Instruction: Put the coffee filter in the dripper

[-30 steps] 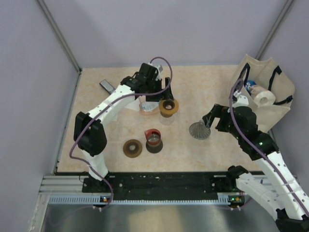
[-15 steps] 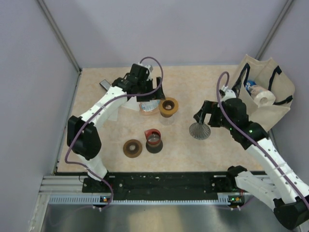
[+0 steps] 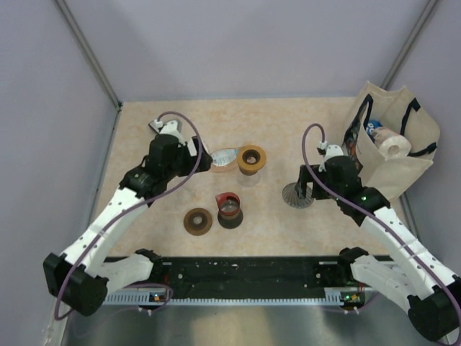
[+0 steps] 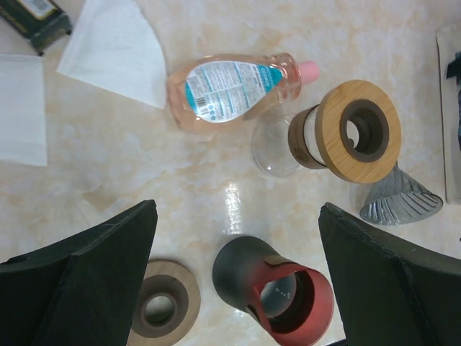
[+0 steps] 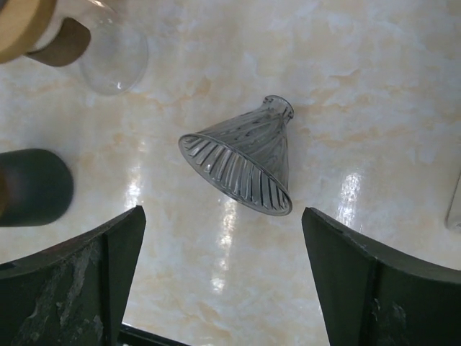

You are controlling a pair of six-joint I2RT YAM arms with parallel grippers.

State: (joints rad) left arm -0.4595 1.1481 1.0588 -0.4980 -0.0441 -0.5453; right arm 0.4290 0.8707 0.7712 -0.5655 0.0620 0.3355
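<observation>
Coffee filter (image 4: 115, 47): white paper cone lying flat on the table (image 4: 216, 180), at the far-left of my left wrist view. One corner is just beside the pink bottle (image 4: 230, 85), which lies on its side; I cannot tell whether they touch. A second white sheet (image 4: 18, 108) lies near it but apart. Nothing holds the filter.

Dripper (image 5: 245, 162): grey ribbed cone lying on its side with the mouth not facing up. It is well apart from the filter and near the glass carafe (image 4: 346, 133).

Left tool (image 4: 238, 209): fingers wide apart and empty, high over the area of the filter and the pink bottle.
Right tool (image 5: 222, 213): fingers wide apart and empty. The dripper lies between them in view, with no contact that I can see.

Judgement: neither step is begun. The dripper needs righting and the filter needs fetching.

Risks from here:
1. The dripper wall is sloped and round. If I close on it off-centre, it may squirt out or roll toward the carafe.
2. The filter is thin and flat. My fingers may skate over it, crumple it, or shove it into the bottle, which can roll.
3. I may pinch the wrong sheet, as the two papers look alike.
4. If the filter goes in while the dripper lies sideways, it will not seat and will likely slip out.
</observation>
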